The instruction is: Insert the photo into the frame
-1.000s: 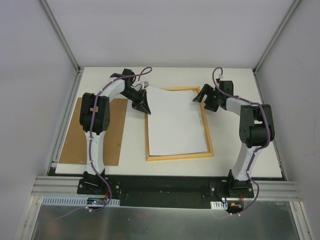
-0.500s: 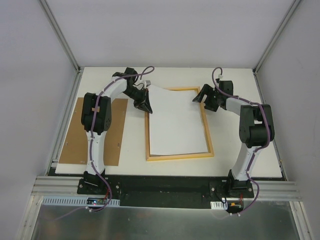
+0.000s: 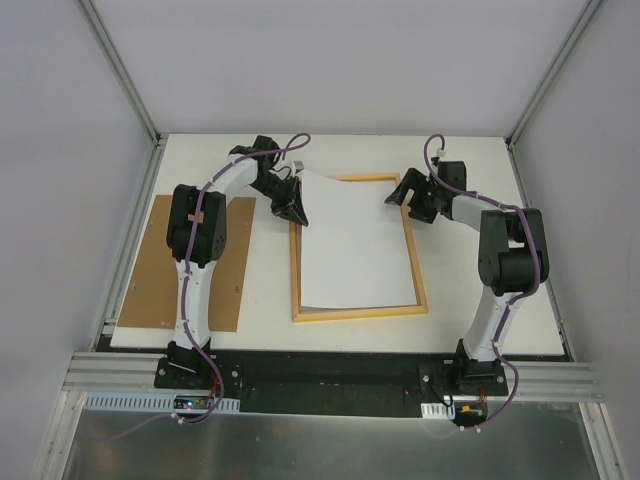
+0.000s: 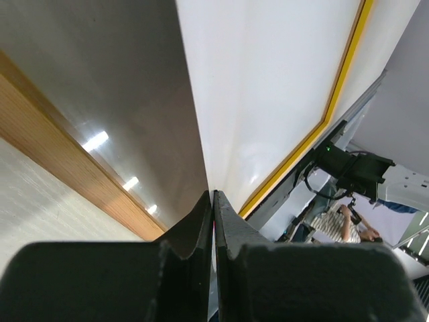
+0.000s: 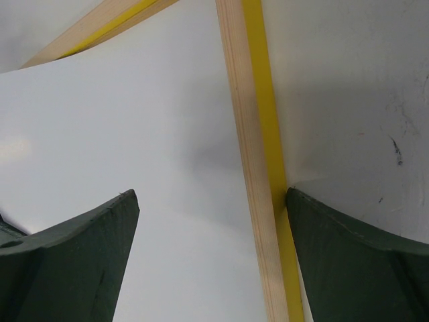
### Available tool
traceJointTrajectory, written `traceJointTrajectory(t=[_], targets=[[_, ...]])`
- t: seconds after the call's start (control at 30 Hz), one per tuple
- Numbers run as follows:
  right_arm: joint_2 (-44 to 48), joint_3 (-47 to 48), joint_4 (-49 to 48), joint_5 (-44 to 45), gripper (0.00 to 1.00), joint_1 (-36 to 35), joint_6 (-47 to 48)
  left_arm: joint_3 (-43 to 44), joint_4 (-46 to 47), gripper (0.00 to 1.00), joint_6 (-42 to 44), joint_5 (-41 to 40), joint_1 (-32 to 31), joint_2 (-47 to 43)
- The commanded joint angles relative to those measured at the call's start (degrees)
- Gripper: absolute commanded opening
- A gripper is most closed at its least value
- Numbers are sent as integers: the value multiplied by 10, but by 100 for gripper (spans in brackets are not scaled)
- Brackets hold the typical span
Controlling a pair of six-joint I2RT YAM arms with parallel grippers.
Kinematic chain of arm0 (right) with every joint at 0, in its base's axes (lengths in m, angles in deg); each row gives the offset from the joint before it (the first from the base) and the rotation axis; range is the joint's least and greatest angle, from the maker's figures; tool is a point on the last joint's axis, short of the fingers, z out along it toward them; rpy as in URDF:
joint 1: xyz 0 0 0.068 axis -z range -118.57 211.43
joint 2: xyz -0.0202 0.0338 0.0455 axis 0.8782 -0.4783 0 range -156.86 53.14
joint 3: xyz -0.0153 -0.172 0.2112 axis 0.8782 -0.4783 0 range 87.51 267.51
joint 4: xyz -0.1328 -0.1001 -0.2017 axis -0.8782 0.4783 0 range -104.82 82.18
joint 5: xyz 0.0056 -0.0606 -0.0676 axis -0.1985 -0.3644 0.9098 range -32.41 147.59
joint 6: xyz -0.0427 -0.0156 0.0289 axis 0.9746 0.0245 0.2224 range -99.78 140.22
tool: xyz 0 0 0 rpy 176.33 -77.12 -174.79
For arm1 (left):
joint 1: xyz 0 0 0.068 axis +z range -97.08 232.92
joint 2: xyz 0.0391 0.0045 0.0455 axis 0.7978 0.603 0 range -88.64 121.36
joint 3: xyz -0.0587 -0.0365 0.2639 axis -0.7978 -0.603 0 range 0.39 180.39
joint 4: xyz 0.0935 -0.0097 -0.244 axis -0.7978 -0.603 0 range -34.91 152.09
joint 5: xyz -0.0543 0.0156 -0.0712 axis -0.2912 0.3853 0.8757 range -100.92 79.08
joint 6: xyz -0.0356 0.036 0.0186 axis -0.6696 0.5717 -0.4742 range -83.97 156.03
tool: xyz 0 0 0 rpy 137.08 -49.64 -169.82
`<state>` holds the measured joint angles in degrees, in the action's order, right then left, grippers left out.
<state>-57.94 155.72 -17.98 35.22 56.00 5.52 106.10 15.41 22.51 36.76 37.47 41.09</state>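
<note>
- Worktop [image 3: 470,310]: white, carries everything.
- Frame [image 3: 357,313]: lies flat at centre with its pale wood back up. Yellow shows along its edge in the wrist views.
- Photo [image 3: 355,245]: lies blank side up over the frame opening. Its far-left corner is raised and overhangs the far rail.
- Brown backing board [image 3: 150,270]: well apart, at left.
- Left tool [image 3: 297,215]: pressed together on the photo's left edge, pinching it.
- Right tool [image 3: 400,195]: spread, fingers astride the frame's far-right rail. Contact cannot be told.
- Risks, as judged:
  - The pinch may crease the paper.
  - A skewed sheet may ride on a rail instead of dropping in.
  - An unheld frame may slide under the pull.
</note>
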Motion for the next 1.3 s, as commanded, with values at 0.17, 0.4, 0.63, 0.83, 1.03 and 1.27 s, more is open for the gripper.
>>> traceJointTrajectory(t=[0.17, 0.4, 0.63, 0.83, 1.03, 1.27], targets=[[-9, 11, 14, -9, 93, -7, 7, -47, 36, 0, -20, -20, -6, -22], [-8, 10, 14, -10, 93, -7, 8, -71, 54, 0, -30, -33, -6, -29], [-7, 11, 14, -10, 93, -8, 8, -57, 55, 0, -34, -34, -6, -29], [-5, 11, 15, -7, 93, -7, 10, -50, 55, 26, -38, -41, -6, -37], [-3, 11, 17, -5, 93, -7, 13, -38, 55, 40, -40, -58, -4, -51], [0, 12, 25, 6, 93, -7, 15, -50, 44, 51, -41, -100, 20, -98]])
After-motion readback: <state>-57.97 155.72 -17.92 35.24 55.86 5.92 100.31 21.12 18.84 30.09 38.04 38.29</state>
